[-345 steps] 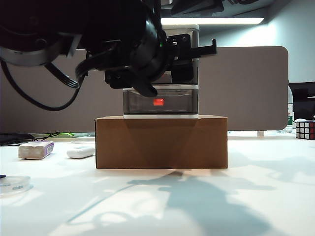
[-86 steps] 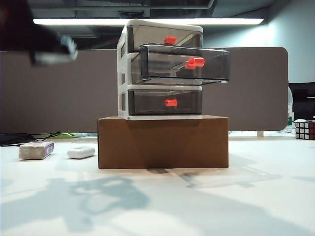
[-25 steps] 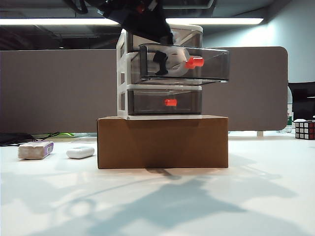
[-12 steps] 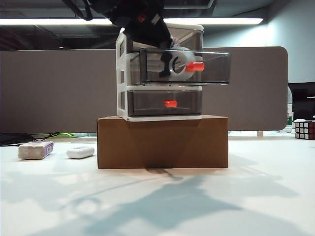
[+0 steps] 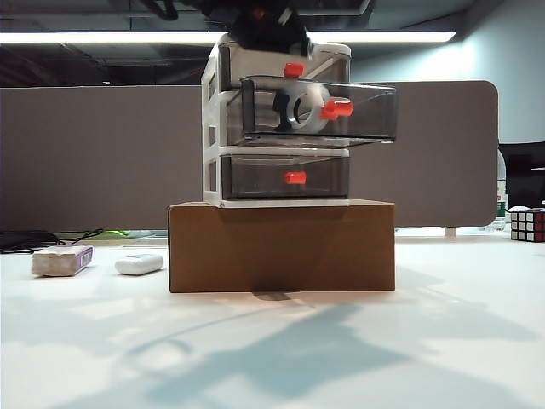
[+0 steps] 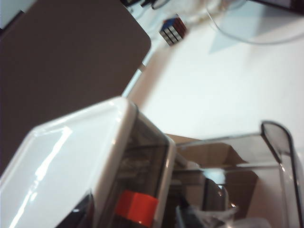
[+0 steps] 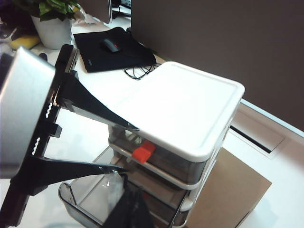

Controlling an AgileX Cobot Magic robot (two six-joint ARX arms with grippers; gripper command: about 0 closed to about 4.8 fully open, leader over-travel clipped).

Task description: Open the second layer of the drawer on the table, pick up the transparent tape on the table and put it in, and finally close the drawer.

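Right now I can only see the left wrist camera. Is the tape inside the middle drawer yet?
Observer: Yes. In the exterior view the transparent tape shows through the smoky front of the second layer, which is pulled out.
Operator: Did my pincer let go of it?
Observer: It seems so. The left pincer is above that drawer, by the top drawer's handle, and a black object is right beside the roll.
Operator: Where is the other arm?
Observer: The right wrist view shows the right pincer open and holding nothing, near the top of the drawer.
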